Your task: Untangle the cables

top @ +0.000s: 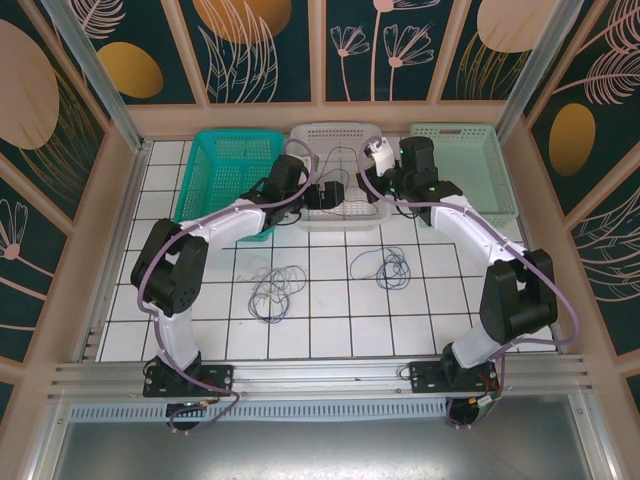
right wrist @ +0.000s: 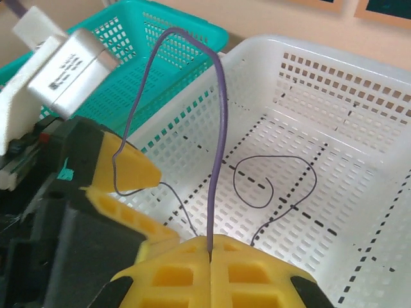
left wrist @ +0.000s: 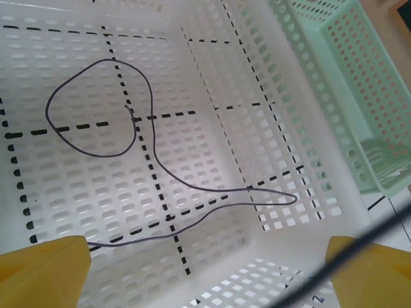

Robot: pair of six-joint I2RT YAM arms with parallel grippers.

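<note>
A greyish-purple cable (right wrist: 220, 96) rises from the shut fingers of my right gripper (right wrist: 210, 249), arches over, and drops past the left gripper's yellow fingertip (right wrist: 131, 168) into the white basket (right wrist: 359, 77). It ends in a loose coil (right wrist: 276, 179) on the basket floor. The same coil (left wrist: 96, 109) lies below my left gripper (left wrist: 209, 273), whose jaws stand wide open with nothing between them. Both grippers, left (top: 325, 195) and right (top: 372, 188), hover over the white basket (top: 335, 135). Two more loose cable loops (top: 275, 290) (top: 385, 265) lie on the tiled table.
A teal basket (top: 225, 170) stands left of the white one and a mint basket (top: 470, 165) right of it. The teal basket's wall (left wrist: 359, 96) is close to my left gripper. Wooden walls ring the table.
</note>
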